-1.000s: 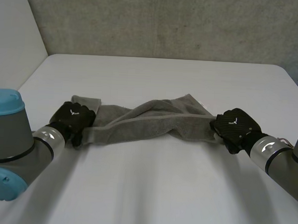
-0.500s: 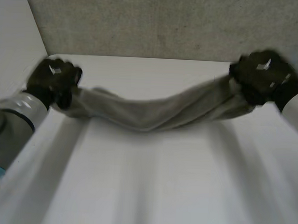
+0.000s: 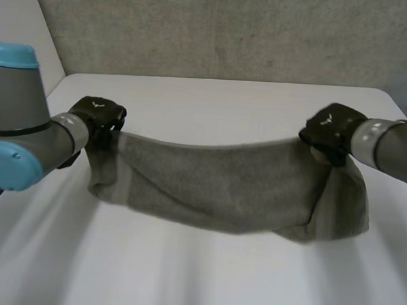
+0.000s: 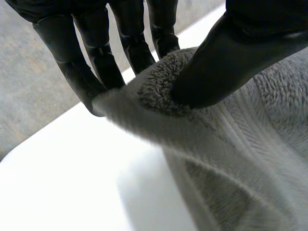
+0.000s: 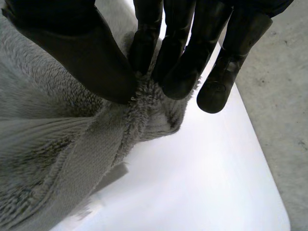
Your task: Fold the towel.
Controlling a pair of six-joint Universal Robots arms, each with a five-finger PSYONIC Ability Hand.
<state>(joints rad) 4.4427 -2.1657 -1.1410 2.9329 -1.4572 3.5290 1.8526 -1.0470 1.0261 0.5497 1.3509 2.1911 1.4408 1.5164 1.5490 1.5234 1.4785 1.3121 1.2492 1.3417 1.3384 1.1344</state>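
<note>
White tabletop (image 3: 203,282), grey concrete wall (image 3: 230,31) behind. Pinching one top corner of grey fluffy terry towel (image 3: 222,187) between fingers (image 4: 96,62) and thumb of left hand (image 3: 96,114). Clamping opposite top corner between fingers (image 5: 183,62) and thumb of right hand (image 3: 331,128). Hanging stretched between both hands above the table, top edge sagging mid-span, right end bunched lower. Cannot tell whether bottom edge touches the tabletop.

Bright, soft light comes from above. My white bench (image 3: 203,282) shines almost to glare in both my wrist views. The grey fluffy towel (image 3: 222,187) throws a pale shadow (image 4: 144,185) on it. The rough grey wall (image 3: 230,31) behind is evenly lit.
</note>
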